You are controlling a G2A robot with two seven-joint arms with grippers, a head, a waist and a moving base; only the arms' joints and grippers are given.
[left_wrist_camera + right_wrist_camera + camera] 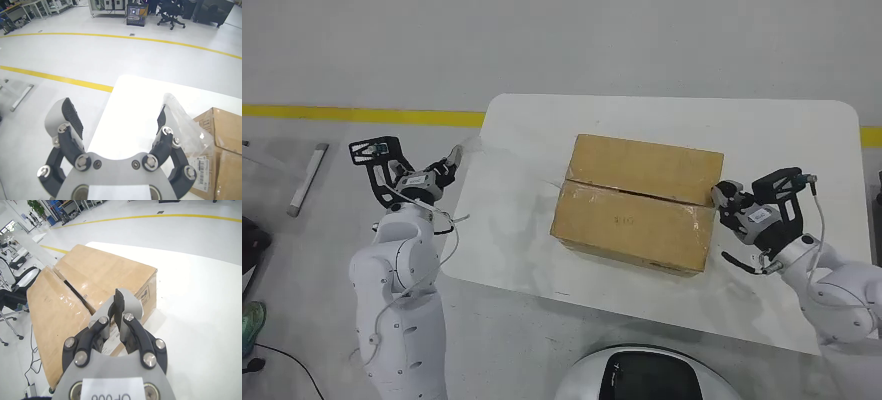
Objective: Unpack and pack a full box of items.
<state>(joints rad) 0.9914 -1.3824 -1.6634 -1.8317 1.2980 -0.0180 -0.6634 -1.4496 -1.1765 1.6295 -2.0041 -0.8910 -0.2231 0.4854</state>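
Observation:
A brown cardboard box [637,200] lies in the middle of the white table [802,140], its top flaps down with a dark gap along the seam [75,291]. My left gripper [449,160] hangs open over the table's left edge, well clear of the box [226,128]. A strip of clear tape [187,125] clings to one of its fingers [161,117] and trails toward the box. My right gripper [720,193] is shut, its tips [118,294] at the box's right end by the seam. The clear tape [34,247] rises off the far end of the box [56,298].
Bare table surface [189,294] lies behind and right of the box. A yellow line [352,115] runs across the floor beyond the table. A grey bar [305,178] lies on the floor to the left. Office chairs [171,17] and benches stand far off.

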